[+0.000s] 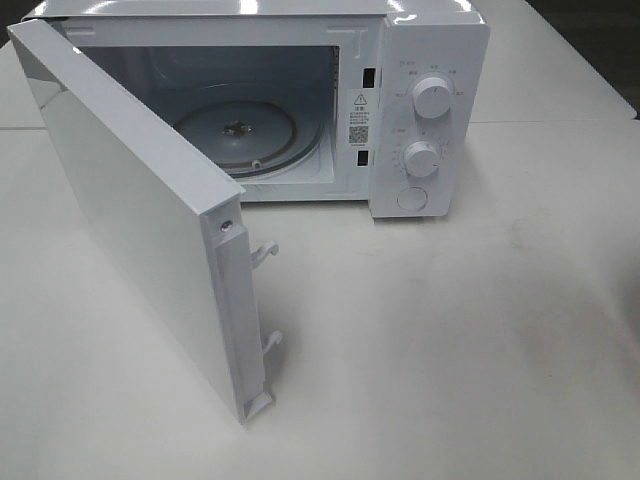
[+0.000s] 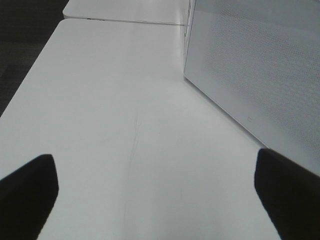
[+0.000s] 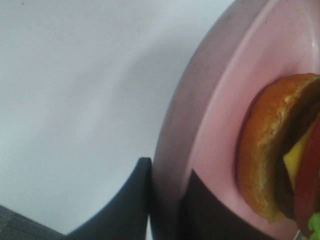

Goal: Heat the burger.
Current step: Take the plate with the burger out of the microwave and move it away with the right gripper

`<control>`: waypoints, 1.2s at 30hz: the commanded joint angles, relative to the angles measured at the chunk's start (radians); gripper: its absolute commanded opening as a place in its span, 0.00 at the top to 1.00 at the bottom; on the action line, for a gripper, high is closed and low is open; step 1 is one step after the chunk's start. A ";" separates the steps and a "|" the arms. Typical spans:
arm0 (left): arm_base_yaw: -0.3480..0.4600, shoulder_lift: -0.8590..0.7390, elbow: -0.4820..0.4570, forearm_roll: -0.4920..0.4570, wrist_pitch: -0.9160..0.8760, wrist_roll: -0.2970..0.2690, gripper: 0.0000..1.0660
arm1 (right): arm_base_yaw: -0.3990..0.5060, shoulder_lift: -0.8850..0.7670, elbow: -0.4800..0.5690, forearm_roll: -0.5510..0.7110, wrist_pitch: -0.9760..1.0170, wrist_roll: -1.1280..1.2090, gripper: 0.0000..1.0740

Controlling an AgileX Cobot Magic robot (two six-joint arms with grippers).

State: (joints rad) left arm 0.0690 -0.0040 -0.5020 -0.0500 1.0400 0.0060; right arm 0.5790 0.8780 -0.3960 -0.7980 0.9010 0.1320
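Lying on its side on the pink plate (image 3: 220,125), the burger (image 3: 272,150); right pincer (image 3: 167,200) clamped on the plate's rim.

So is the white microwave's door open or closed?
Open. The white microwave's door swings wide, showing the round glass turntable inside with nothing on it.

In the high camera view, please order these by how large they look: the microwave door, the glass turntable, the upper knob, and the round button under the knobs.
1. The microwave door, by far the largest, though it stands nearest the camera.
2. The glass turntable.
3. The upper knob.
4. The round button under the knobs.
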 commanded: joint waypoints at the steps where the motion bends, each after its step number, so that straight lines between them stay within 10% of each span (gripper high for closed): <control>1: 0.004 -0.024 0.004 0.003 -0.006 0.000 0.06 | -0.003 0.056 -0.040 -0.074 0.039 0.148 0.99; 36: 0.004 -0.024 0.004 0.003 -0.006 0.000 0.06 | 0.000 0.665 -0.245 -0.096 0.122 0.768 0.97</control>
State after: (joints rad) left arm 0.0690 -0.0040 -0.5020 -0.0500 1.0400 0.0060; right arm 0.5790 1.5390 -0.6340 -0.8340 0.9810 0.8890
